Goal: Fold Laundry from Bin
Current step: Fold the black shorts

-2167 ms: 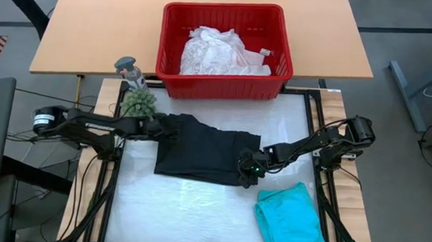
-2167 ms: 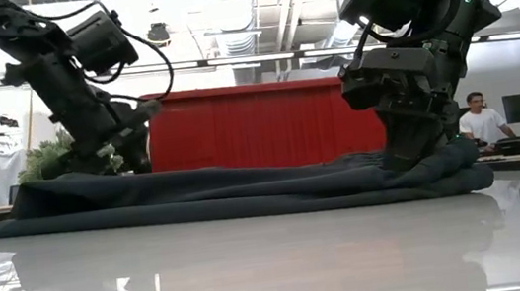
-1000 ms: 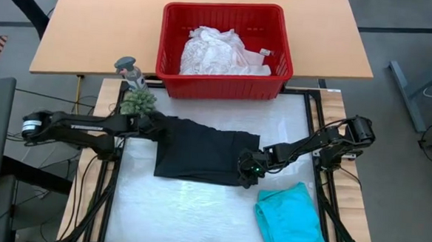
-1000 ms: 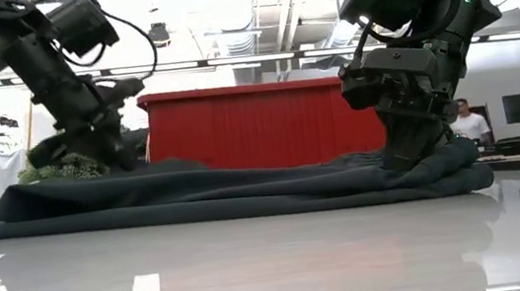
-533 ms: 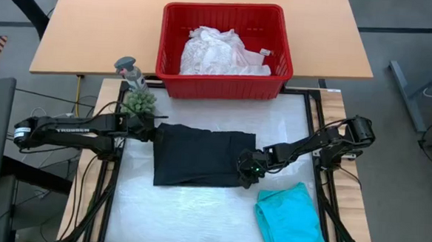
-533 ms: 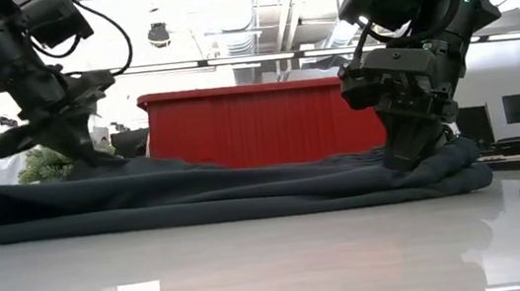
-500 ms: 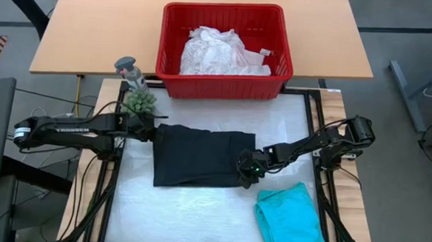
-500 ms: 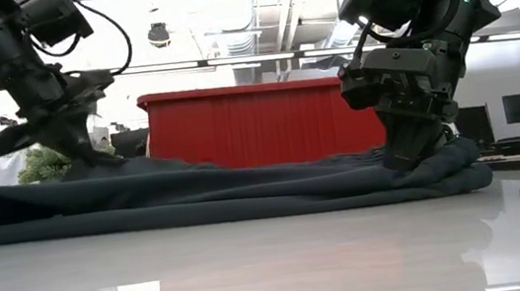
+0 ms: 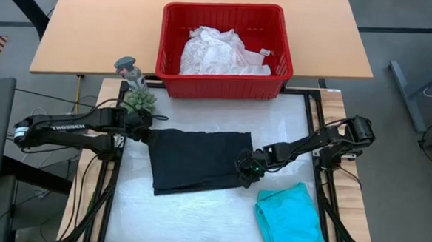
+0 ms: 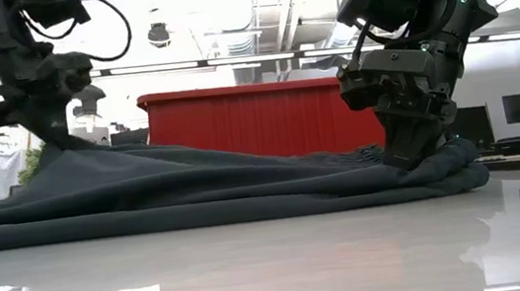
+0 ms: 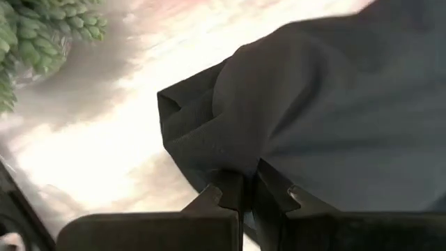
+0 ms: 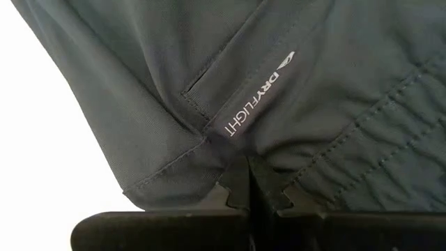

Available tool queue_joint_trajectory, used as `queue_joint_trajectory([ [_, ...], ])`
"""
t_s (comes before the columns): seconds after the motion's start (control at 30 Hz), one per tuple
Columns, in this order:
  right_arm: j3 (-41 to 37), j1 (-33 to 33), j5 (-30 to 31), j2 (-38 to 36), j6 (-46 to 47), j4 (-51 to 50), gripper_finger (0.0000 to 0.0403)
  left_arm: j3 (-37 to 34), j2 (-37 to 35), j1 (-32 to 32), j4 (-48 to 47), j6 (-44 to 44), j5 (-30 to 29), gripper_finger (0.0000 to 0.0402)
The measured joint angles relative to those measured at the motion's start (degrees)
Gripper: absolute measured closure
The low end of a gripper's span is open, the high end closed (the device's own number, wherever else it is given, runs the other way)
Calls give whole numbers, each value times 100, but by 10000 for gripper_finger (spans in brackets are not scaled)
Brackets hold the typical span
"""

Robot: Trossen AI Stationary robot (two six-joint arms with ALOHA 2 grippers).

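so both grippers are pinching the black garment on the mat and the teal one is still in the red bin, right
Not quite. The teal garment lies on the mat near the right arm, as the high view shows; the red bin holds only white laundry. Both the left gripper and right gripper do pinch the black garment.

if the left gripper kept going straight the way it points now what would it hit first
Likely only more of the black garment it is shut on. The left gripper points mostly down toward the table; the right gripper grips the far end.

One red bin [image 9: 224, 45], three garments, two arms, one plant [image 9: 138, 101]
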Motion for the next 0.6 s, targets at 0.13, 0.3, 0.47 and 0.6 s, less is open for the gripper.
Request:
queue_joint_trajectory([
  [0.13, 0, -25, -3, 0, 0, -6, 385, -2, 233, -14, -11, 541, 333, 390],
  [0.3, 0, -27, -3, 0, 2, -15, 385, -2, 521, -30, -113, 1481, 431, 367],
  [0.47, 0, -27, -3, 0, 1, -16, 385, -2, 603, -32, -249, 2068, 690, 316],
  [0.6, 0, -27, -1, 0, -1, -17, 385, -2, 600, -20, -619, 2122, 403, 269],
])
